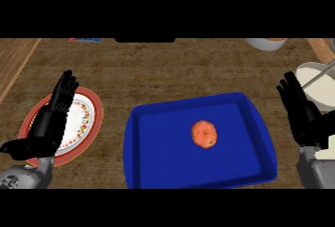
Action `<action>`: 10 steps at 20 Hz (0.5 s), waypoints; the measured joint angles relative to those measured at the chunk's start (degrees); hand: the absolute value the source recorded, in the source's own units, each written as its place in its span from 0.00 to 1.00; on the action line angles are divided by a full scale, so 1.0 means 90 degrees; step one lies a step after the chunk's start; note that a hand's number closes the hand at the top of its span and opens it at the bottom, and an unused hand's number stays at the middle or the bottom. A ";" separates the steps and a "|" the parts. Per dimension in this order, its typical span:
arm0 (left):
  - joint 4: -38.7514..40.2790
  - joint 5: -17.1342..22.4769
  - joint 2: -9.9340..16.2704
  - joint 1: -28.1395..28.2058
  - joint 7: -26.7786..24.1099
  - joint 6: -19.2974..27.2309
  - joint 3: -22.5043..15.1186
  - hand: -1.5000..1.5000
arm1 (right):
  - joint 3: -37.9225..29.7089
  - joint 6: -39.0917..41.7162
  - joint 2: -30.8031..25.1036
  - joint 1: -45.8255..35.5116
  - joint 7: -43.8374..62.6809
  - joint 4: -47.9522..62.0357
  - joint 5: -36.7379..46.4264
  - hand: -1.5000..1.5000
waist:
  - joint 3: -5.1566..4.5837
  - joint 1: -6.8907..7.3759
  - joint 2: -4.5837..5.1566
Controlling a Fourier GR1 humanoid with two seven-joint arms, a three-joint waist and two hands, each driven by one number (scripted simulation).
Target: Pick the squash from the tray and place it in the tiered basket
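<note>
On the brown tabletop (170,75) sits a blue tray (157,177). Near its middle lies the squash (204,134), small, round and orange with pale spots. The left hand (56,108) is over a red-rimmed plate (91,116), fingers straight. The right hand (301,111) is beside the tray, fingers straight, holding nothing.

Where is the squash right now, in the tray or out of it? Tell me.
In the tray. The orange squash lies alone on the blue tray's floor, near its middle, and neither hand touches it.
</note>
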 measured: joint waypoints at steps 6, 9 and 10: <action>0.0102 -0.0064 -0.0207 -0.0158 0.0121 0.0035 -0.0140 0.50 | 0.0231 0.1742 0.0554 -0.1070 -0.0234 0.0148 -0.1469 1.00 | 0.0060 0.0381 0.0178; 0.0144 -0.0089 -0.0407 -0.0205 0.0287 0.0126 -0.0306 0.50 | 0.0177 0.2223 0.0723 -0.1334 -0.0157 0.0534 -0.2031 0.00 | 0.0094 0.0397 0.0259; 0.0151 -0.0091 -0.0468 -0.0243 0.0326 0.0141 -0.0352 0.50 | 0.0284 0.2577 0.0831 -0.1383 -0.0021 0.0666 -0.2328 0.00 | 0.0092 0.0445 0.0287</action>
